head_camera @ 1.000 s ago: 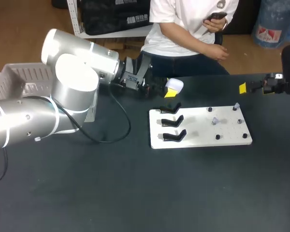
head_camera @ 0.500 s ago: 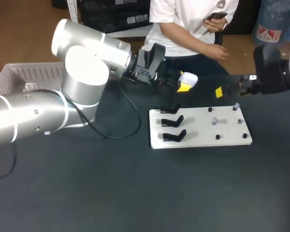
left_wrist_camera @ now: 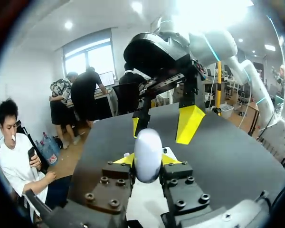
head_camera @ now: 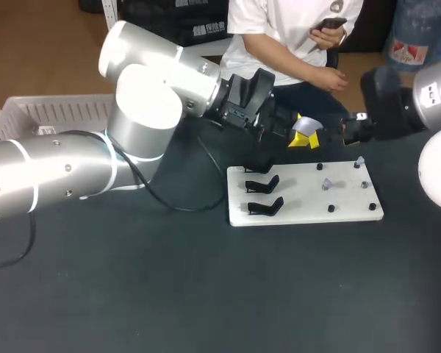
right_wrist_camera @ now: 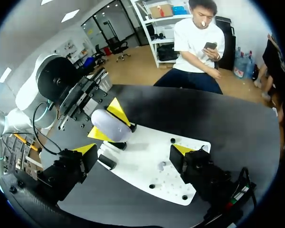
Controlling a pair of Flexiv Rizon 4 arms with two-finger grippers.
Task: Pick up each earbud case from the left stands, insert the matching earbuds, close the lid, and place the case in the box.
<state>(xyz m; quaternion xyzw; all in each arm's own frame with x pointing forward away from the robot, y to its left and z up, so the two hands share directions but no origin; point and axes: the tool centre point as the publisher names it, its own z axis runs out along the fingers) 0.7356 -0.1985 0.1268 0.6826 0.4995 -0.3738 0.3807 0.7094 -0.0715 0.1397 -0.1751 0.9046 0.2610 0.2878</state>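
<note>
Lifting the earbud case (head_camera: 306, 125) off the table (head_camera: 169, 294), with both grippers meeting near the far edge.

Head view: pinching the white case in the left gripper (head_camera: 301, 140), just beyond the white board (head_camera: 309, 209). Pointing the right gripper (head_camera: 320, 137) at it from close by. Showing three black stands (head_camera: 263, 185) on the board's left part and small earbuds (head_camera: 327, 184) on its right.
Left wrist view: clamping the case (left_wrist_camera: 147, 154) from both sides between the yellow tips. Facing the right gripper (left_wrist_camera: 161, 124) just ahead, fingers spread.
Right wrist view: holding its own fingers wide apart, gripping nothing. Looking at the case (right_wrist_camera: 109, 126) just ahead, above the board's stand end.
</note>
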